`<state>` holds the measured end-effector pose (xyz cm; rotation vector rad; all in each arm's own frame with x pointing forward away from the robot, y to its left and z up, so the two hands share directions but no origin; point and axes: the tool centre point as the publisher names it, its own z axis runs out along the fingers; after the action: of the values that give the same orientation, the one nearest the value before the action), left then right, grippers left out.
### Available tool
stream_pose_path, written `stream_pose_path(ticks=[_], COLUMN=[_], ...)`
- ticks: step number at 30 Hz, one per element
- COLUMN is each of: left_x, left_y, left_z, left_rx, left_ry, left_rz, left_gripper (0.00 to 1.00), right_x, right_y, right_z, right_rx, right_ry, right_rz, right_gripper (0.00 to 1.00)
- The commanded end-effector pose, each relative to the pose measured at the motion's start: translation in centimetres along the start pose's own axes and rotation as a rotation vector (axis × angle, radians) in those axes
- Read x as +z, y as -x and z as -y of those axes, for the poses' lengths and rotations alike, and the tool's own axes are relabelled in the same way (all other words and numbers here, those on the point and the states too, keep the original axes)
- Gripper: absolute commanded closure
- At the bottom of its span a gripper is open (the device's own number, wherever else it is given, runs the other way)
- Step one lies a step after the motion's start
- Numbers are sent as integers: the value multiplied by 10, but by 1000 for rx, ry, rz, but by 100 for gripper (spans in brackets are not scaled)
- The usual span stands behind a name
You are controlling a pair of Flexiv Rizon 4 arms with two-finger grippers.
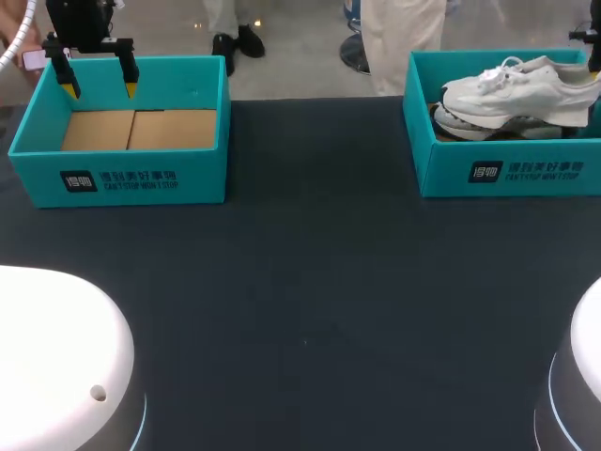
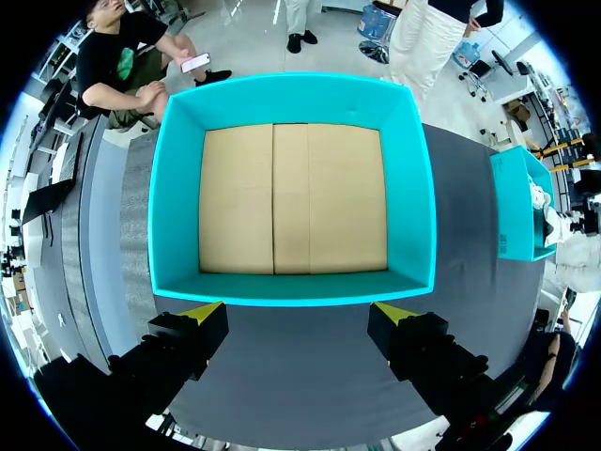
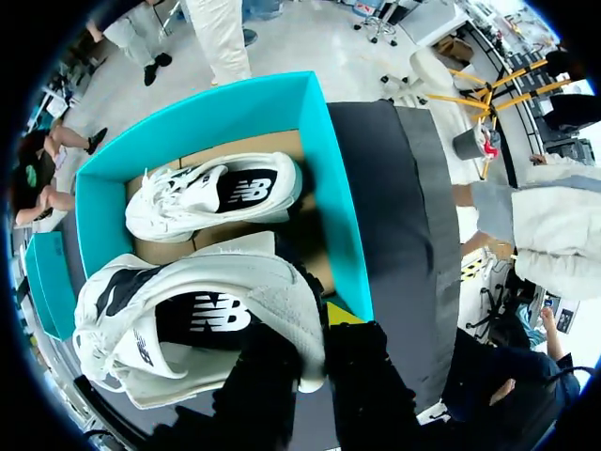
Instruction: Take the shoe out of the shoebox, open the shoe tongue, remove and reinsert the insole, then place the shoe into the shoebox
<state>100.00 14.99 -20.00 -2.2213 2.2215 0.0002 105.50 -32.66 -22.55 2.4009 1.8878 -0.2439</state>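
Pinching the shoe (image 3: 235, 272) by its stiffer heel, R gripper (image 3: 310, 324) clamped; prob light, upper soft. L gripper (image 2: 299, 312) open, table's (image 1: 310, 282) far-left corner.

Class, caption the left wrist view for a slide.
Open left gripper hovers before a teal shoebox with bare brown cardboard floor.

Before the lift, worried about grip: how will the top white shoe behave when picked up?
The top shoe looks soft-walled, so its collar probably squashes when pinched. Its laces seem loose and may snag the box. Its thick foam-looking sole suggests lightness.
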Motion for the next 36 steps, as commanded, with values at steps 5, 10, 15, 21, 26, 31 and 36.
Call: stream_pose_path(ticks=[5,10,15,21,26,31,36], left_x=[0,0,0,0,0,0,0], left_y=[0,0,0,0,0,0,0], left_z=[0,0,0,0,0,0,0], left_rx=[0,0,0,0,0,0,0], left_ry=[0,0,0,0,0,0,0], left_rz=[0,0,0,0,0,0,0], left_gripper=[0,0,0,0,0,0,0], right_x=[-43,-48,-48,-48,-48,-52,-62], right_y=[-4,-4,-4,-4,-4,-4,-9], right_z=[15,17,17,17,17,23,42], right_rx=[-5,25,25,25,25,33,72], right_ry=[38,55,55,55,55,60,60], right_rz=[20,7,7,7,7,7,23], right_gripper=[100,100,100,100,100,100,100])
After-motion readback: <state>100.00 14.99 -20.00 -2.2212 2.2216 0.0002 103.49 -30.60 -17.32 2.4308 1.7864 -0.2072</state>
